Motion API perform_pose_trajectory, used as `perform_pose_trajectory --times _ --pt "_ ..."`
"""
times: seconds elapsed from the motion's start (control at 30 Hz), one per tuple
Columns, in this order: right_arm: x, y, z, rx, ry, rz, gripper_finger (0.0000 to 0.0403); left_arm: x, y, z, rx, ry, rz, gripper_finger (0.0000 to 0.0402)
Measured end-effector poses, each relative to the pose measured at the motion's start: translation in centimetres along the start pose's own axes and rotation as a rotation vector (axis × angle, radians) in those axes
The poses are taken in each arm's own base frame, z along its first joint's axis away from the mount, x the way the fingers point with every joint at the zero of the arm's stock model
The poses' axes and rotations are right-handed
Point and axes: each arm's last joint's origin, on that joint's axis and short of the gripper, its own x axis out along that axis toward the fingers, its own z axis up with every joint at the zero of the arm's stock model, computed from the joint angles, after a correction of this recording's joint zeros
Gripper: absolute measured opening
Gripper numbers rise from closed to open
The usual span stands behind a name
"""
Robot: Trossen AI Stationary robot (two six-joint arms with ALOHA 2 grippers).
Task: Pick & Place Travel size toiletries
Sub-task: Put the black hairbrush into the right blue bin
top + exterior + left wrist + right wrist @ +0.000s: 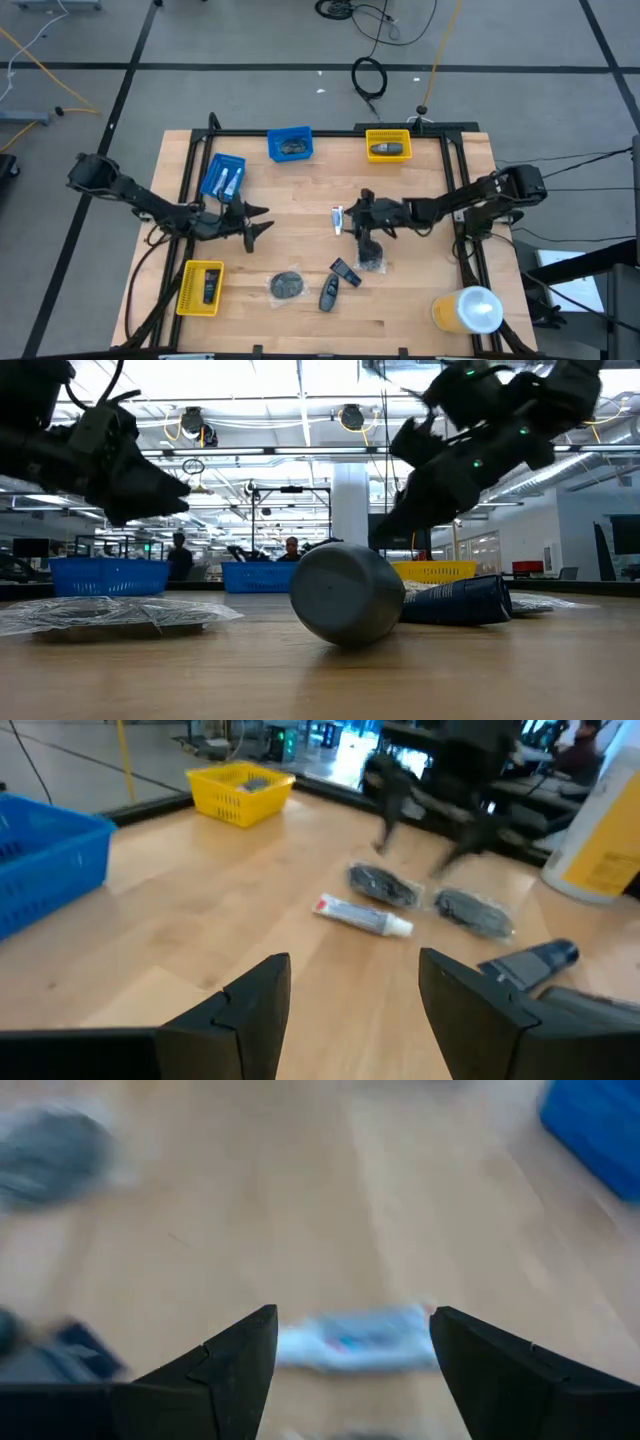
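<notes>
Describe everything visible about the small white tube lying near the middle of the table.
The small white tube is slim, plastic-looking, with blue and reddish marks and a white cap end visible in the left wrist view. It lies flat on the bare wooden table, loose, touching nothing. The right end effector, fingers open, hovers just beside it; in the right wrist view the tube shows between those fingers. Two dark wrapped pads lie close by.

Four plastic bins on the wooden counter point(300, 220): one blue bin point(290, 143) and one yellow bin point(388, 144) at the far edge, another blue bin point(222, 176) far left, another yellow bin point(201, 287) near left. Large yellow-and-white cylinder point(468, 309) at the near right corner. Black cables point(368, 76) on the floor beyond.
</notes>
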Motion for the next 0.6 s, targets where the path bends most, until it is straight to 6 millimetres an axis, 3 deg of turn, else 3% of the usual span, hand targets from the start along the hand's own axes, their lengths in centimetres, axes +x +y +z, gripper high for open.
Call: perform_pose_trajectory --times 0.17,0.3,0.6 --pt "-0.4 -3.8 -1.2 0.067 0.18 -0.106 0.0254 0.7 -0.4 -1.0 -0.012 0.013 -0.006 0.022" --pt "-0.8 -6.4 -2.5 0.146 0.292 -0.049 0.0254 1.6 -0.8 -1.6 0.005 0.029 0.011 0.0218" --pt "-1.3 -8.4 -3.9 0.235 0.339 0.076 0.0253 4.6 -2.0 -2.0 0.084 0.069 0.067 0.0214"
